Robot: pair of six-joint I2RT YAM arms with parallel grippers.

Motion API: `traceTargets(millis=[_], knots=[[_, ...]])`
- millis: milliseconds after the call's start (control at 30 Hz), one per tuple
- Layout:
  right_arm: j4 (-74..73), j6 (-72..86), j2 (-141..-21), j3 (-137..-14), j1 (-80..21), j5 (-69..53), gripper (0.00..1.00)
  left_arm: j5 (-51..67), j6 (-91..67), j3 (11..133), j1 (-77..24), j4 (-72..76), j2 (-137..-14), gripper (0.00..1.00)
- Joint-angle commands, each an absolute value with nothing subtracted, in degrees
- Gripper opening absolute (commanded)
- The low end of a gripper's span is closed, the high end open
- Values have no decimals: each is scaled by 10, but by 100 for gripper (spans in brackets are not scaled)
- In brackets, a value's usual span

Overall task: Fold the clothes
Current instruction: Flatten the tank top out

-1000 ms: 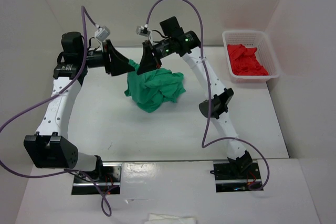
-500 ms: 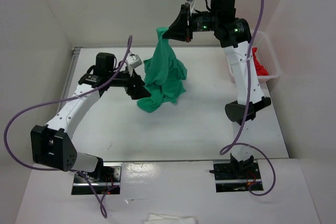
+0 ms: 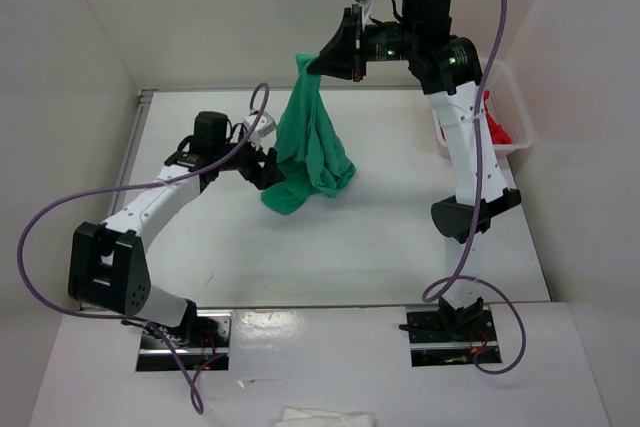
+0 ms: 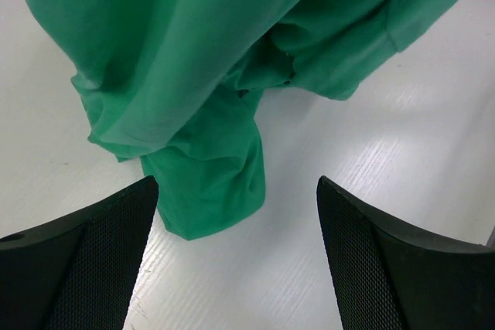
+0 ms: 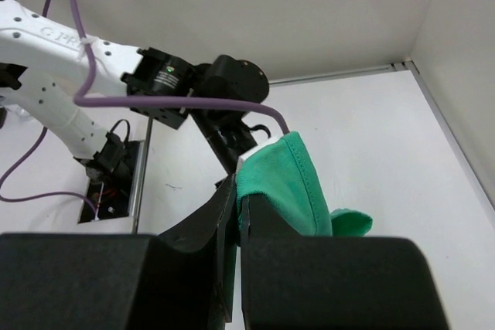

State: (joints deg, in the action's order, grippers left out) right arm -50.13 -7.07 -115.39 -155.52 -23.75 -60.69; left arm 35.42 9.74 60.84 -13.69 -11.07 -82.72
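Emerald-green T-shirt (image 3: 312,142), one item, thin soft fabric.

Location: hanging from the right end effector (image 3: 320,62), which is raised above the far middle of the surface (image 3: 350,247). The lower folds are bunched and rest on that surface.

Right end effector: pressed together, pinching a top edge of the cloth.

Left end effector (image 4: 236,185): spread wide and empty, low beside the crumpled lower folds and clear of them in the wrist view.

Handling, judged: light and limp with no stiffness. It drapes and bunches, and may slide out of a shallow pinch.

Hold points, judged: a hem corner or sleeve seam, where doubled fabric gives firmer bite. The loose lobe nearest the left end effector looks likeliest.

Also present: basket (image 3: 518,137) with a red garment (image 3: 497,127), far right.
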Motion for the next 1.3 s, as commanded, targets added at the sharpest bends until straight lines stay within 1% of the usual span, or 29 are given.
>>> traceTargets(millis=[0, 300, 333, 600, 833, 900, 1067, 1100, 1167, 1267], knots=[[-471, -68, -1100, -1557, -239, -610, 0, 345, 91, 611, -140, -69, -858, 89], [-471, -68, -1067, -1541, -239, -640, 0, 362, 72, 630, -140, -69, -927, 88], [-471, -68, -1059, -1541, -234, -640, 0, 362, 67, 630, -140, -69, -927, 87], [-459, -45, -1022, -1541, -192, -671, 0, 381, 62, 635, -140, -63, -971, 87], [-419, 4, -1005, -1541, -145, -731, 0, 387, 56, 630, -140, -58, -1010, 87], [-414, 10, -999, -1541, -136, -740, 0, 387, 51, 630, -140, -53, -1021, 85], [-409, 15, -981, -1541, -120, -751, 0, 381, 45, 647, -166, -58, -1066, 77], [-409, 15, -981, -1541, -113, -759, 0, 375, 45, 647, -166, -63, -1066, 77], [-403, 21, -976, -1541, -106, -766, 0, 370, 45, 647, -166, -63, -1073, 74], [-403, 26, -970, -1535, -94, -779, 0, 328, 27, 653, -171, -57, -1079, 66]])
